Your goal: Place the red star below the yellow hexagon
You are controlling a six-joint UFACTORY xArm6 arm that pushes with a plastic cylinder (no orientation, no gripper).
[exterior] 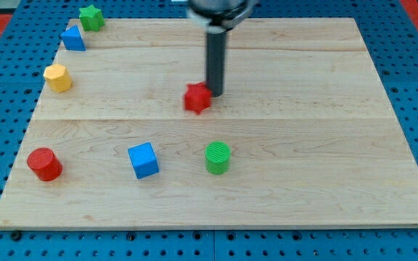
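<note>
Red star (197, 98): my tip (215, 94) touching its right edge, no hand fitted; push left w/ steady contact, stop below yellow hexagon (58, 77).

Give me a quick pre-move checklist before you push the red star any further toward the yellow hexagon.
1. My tip against the red star, on its right side: ok.
2. Yellow hexagon in sight near the board's left edge: ok.
3. Spot below the hexagon free; red cylinder sits lower still: ok.
4. Straight leftward path clear; blue cube and green cylinder lie below it: ok.
5. Star already below the hexagon: not ok.
6. Firmness of contact: cannot tell.
</note>
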